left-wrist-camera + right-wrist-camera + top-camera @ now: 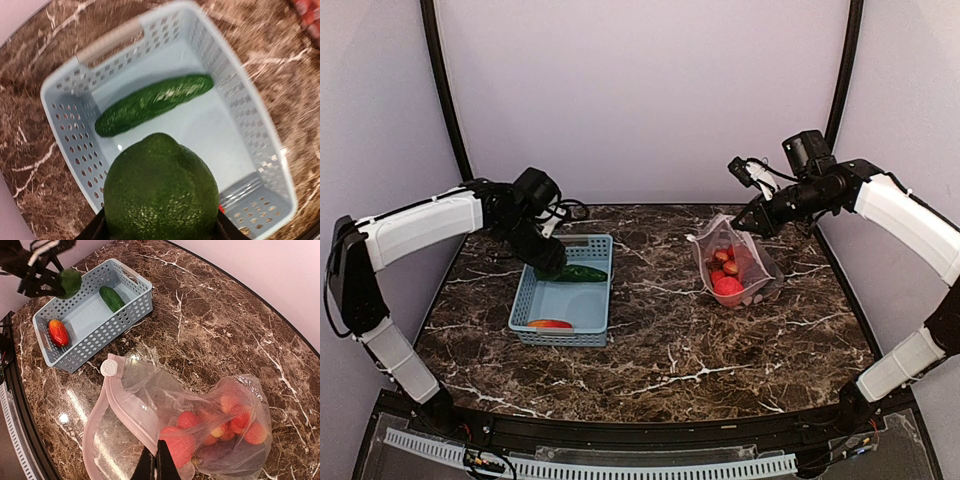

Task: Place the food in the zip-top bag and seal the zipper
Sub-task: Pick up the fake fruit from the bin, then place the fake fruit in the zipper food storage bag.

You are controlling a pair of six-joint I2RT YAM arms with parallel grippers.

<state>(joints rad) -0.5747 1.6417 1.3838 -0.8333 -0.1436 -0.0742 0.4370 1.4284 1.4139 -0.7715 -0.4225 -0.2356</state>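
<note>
Left wrist view: the avocado (160,192) fills the lower frame with its base cut off. Only dark slivers of the left fingers (96,229) show, pressed against its two sides in a grip over the light blue basket (260,130). The basket holds the cucumber (152,102) and, seen from the right wrist, the orange-red pepper (58,332). The right fingers (165,467), barely in frame, are pinched together on the rim of the zip-top bag (150,405), whose zipper (116,395) is unsealed. Inside lie red and peach fruits (240,422) and a blurred dark purple shape; the bag's base rests on the marble surface (225,315).
</note>
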